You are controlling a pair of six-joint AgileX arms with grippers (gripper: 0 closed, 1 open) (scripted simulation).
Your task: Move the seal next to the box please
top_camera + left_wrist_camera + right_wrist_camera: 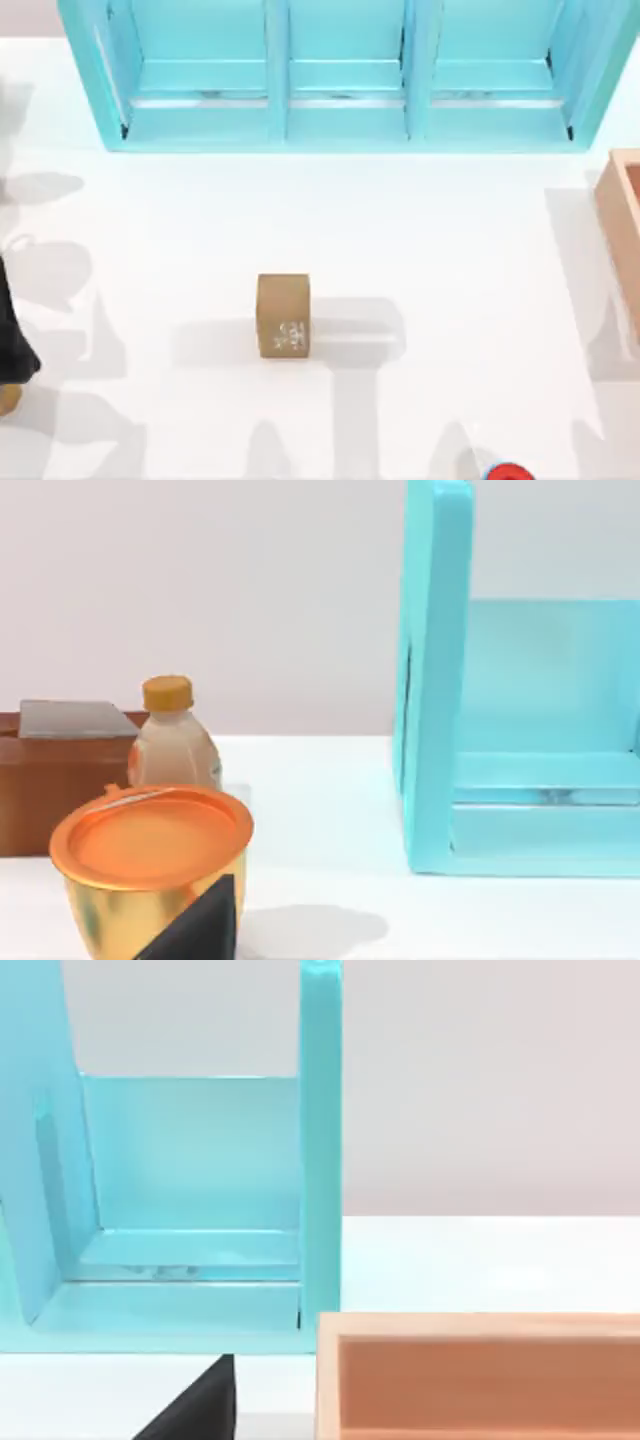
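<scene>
Tan-brown seal (283,315) stands upright mid-table, nothing touching it, marked face toward the near edge. Peach box (622,225) is well apart at the table's right edge, beside the turquoise shelf unit (345,75). Left arm (12,330) sits at the left edge; can't tell either gripper's state. Right arm prob. better placed, imo.

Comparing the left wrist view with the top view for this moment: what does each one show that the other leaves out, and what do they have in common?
Left wrist view: a gold cup with an orange lid, a bottle with a yellow cap behind it, and a brown block with a grey top beside them.

Top view: the seal standing upright mid-table, well apart from the box at the table's right edge, and a red and blue object at the near edge.

Shared: the turquoise shelf unit and the white table.
</scene>
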